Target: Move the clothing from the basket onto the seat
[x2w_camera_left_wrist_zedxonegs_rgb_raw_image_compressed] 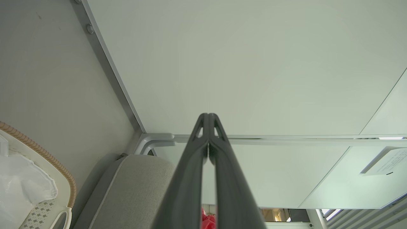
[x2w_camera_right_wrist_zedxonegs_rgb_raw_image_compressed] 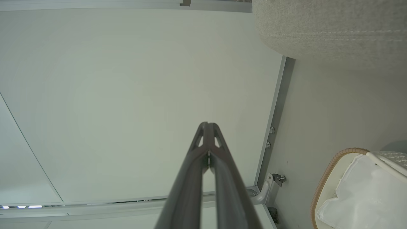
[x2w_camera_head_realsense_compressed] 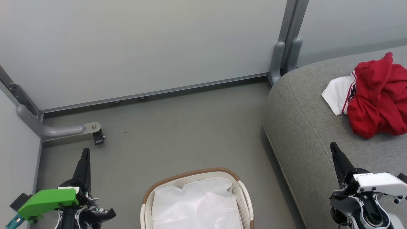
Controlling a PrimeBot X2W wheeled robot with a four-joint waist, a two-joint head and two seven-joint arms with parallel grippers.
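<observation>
A crumpled heap of red jerseys (x2w_camera_head_realsense_compressed: 378, 100) with a white panel and striped trim lies on the grey seat (x2w_camera_head_realsense_compressed: 305, 133) at the right; a sliver of the red clothing (x2w_camera_left_wrist_zedxonegs_rgb_raw_image_compressed: 208, 221) peeks behind my left fingers. The white basket (x2w_camera_head_realsense_compressed: 243, 194) with its brown woven rim stands on the floor at the bottom centre, holding just its white liner (x2w_camera_head_realsense_compressed: 195, 206). My left gripper (x2w_camera_head_realsense_compressed: 85, 152) is shut and bare at the lower left, left of the basket. My right gripper (x2w_camera_head_realsense_compressed: 333, 147) is shut and bare over the seat's front part, below the jerseys.
Pale partition panels (x2w_camera_head_realsense_compressed: 143, 47) wall off the back and left, with a grey metal foot and caster (x2w_camera_head_realsense_compressed: 98, 137) on the floor at the left. A grey post (x2w_camera_head_realsense_compressed: 286, 47) stands by the seat's back corner. Grey floor (x2w_camera_head_realsense_compressed: 178, 133) lies between basket and wall.
</observation>
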